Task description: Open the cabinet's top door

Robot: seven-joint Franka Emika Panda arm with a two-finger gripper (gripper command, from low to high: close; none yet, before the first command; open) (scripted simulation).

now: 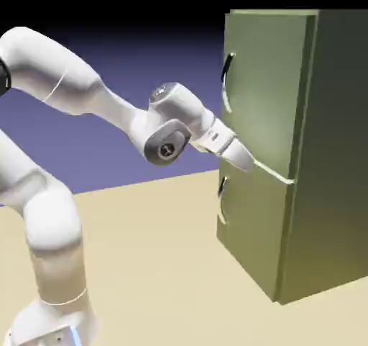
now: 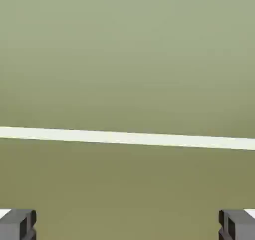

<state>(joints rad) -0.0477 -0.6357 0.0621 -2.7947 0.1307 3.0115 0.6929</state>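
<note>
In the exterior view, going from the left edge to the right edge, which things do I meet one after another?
The robot arm's white base and lower links → the grey-capped wrist joint → the open gripper, at the seam between the doors → the top door → the cabinet, its shaded side panel.

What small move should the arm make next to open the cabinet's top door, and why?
Probably lift the open tool toward the top door's handle. The tool sits low at the pale seam between the doors, holding nothing, while the handle is higher on the top door.
</note>
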